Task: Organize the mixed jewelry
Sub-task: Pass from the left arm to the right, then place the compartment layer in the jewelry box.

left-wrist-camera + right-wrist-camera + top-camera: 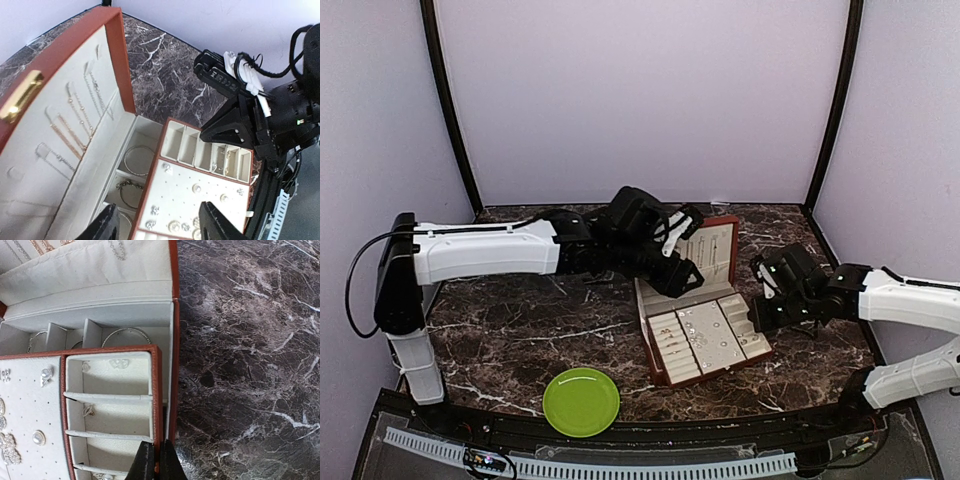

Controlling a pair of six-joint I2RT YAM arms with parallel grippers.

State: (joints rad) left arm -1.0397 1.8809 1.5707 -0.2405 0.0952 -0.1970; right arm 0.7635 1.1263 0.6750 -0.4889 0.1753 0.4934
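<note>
Nearest the arm bases, at six o'clock on the bench point(250, 365), sits the green plate point(581, 400), well apart from the action. Up at about two o'clock from it lies the open box point(175, 370), and here is the mixed jewelry point(196, 188). There are studs point(38, 437) dotted over the cream panel of the tray point(157, 390) and small bits in its side compartments. Behind those, bangles point(136, 159) lie on the box floor and thin chains point(70, 125) hang on the raised lid point(75, 45).

The right hand point(156, 452) comes in from three o'clock, fingers closed, and it looks pinched on the tray's reddish rim. The left hand point(159, 210) hovers over the stud panel from ten o'clock, fingers spread wide, nothing between them.

Now the danger, as I read it: those studs are tiny and shiny, so a closing pinch could skid off one and flick it away, or catch a neighbour. The grip on that thin rim could slip or tilt the tray and spill the compartments. The two hands are near each other, and the left wrist is close by the lid; a knock could fold it onto the chains.

The bench is dark marble-look with white veins, where a dropped silver piece would hide. Behind, at twelve o'clock, plain lavender walls point(640, 100) meet at black posts point(450, 110).
</note>
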